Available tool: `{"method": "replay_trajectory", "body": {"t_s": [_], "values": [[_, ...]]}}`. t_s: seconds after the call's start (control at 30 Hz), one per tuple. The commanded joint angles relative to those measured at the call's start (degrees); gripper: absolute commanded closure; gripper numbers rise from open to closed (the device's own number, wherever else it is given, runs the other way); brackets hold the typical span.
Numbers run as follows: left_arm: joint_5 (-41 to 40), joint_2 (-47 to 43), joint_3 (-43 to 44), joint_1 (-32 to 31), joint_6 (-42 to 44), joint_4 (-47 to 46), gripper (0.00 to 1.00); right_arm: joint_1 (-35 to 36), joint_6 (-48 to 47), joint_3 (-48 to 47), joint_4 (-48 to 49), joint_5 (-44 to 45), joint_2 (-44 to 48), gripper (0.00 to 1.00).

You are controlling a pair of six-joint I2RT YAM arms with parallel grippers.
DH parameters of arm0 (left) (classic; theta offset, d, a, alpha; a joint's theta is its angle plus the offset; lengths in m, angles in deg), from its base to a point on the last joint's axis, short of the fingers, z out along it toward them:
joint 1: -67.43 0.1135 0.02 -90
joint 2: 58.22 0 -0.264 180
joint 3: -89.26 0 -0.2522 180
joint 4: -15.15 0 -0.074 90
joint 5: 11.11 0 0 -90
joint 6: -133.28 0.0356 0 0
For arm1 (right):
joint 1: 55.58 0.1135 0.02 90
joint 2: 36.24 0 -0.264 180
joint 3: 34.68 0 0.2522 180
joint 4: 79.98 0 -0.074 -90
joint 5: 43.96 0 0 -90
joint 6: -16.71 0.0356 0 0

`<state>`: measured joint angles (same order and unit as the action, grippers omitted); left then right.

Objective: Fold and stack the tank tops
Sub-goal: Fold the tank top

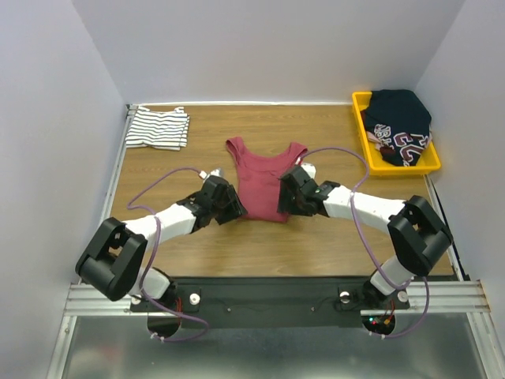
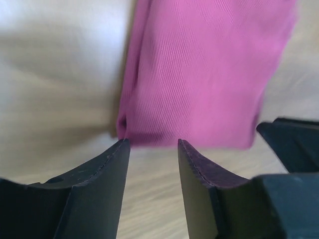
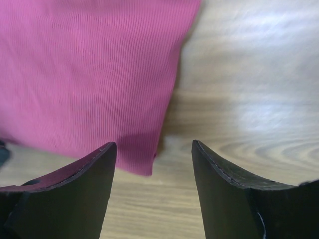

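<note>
The maroon tank top (image 1: 263,178) lies flat mid-table, straps toward the far side, its sides folded in to a narrow strip. My left gripper (image 1: 236,208) is at its near left corner and my right gripper (image 1: 286,204) at its near right corner. In the left wrist view the left gripper (image 2: 153,144) stands open just short of the maroon hem (image 2: 199,69), nothing between the fingers. The right gripper (image 3: 153,144) is open too, with the maroon corner (image 3: 84,74) just ahead of its left finger. The striped tank top (image 1: 158,128) lies folded at the back left.
A yellow bin (image 1: 364,134) at the back right holds a dark printed garment (image 1: 402,122). White walls close the table on three sides. The other arm's dark gripper (image 2: 294,144) shows at the right edge of the left wrist view.
</note>
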<state>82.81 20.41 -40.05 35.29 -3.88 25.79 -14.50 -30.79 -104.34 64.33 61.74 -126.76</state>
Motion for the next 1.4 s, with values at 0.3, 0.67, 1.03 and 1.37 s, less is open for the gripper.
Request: {"method": "replay_trajectory", "body": {"t_s": [0.3, 0.67, 1.03, 1.37], "values": [[-2.34, -1.46, -6.87, -3.10, -7.15, -8.40, 0.43, 3.13, 7.59, 5.18, 5.67, -1.99, 0.70, 0.33], [-2.61, 5.39, -5.82, -3.02, -10.41, -10.95, 0.68, 3.57, 8.74, 6.15, 7.17, -2.70, -1.67, 0.60], [1.08, -2.42, -9.24, -4.69, -11.91, 0.29, 1.00, 5.23, 7.24, 9.22, 4.45, -8.67, 3.41, 0.84], [4.78, -17.36, -13.81, -4.77, -13.84, 18.57, 0.91, 21.84, 19.63, 17.40, 1.63, -10.87, 8.43, 0.82]]}}
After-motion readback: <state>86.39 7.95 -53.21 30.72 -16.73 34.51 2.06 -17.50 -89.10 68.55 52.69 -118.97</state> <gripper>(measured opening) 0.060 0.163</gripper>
